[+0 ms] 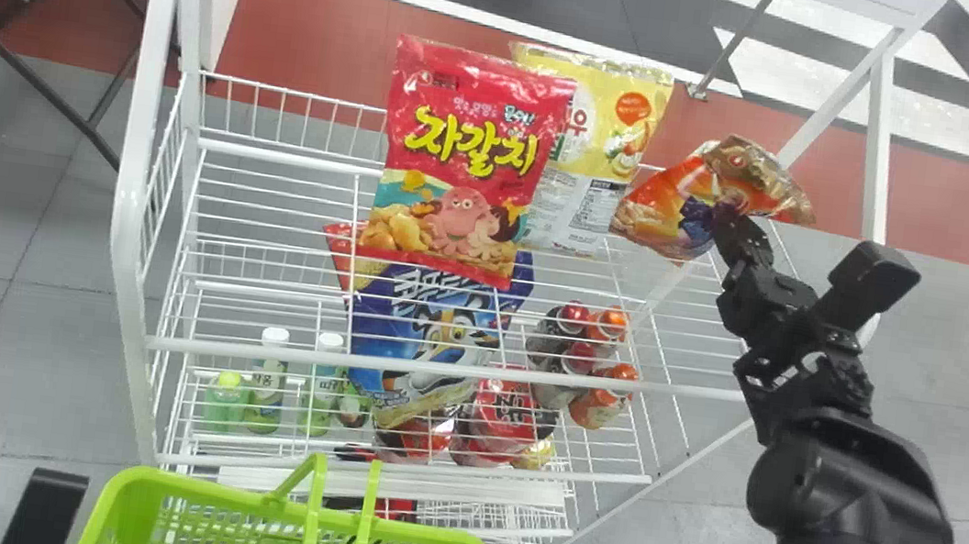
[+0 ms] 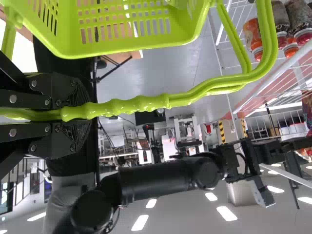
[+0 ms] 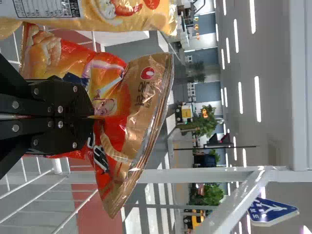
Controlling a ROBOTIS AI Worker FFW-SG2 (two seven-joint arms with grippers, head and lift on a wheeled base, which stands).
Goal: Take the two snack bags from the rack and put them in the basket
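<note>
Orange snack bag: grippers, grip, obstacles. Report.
Right gripper shut on orange snack bag, bag tilted. Left gripper shut on basket handle. Yellow bag close beside, might snag.

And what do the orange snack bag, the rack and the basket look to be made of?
Orange snack bag: thin glossy film, probably foil-lined plastic; it creases and shines along its gold end.
Rack: white-coated wire and tube, likely steel, given the smooth, slender bars.
Basket: molded plastic, semi-gloss lime green, judging by the slotted walls and even color.

Yellow Korean lettering [image 1: 471,139] crosses the red snack bag [image 1: 408,101], white markings [image 3: 267,208] a blue sign [image 3: 285,212].
</note>
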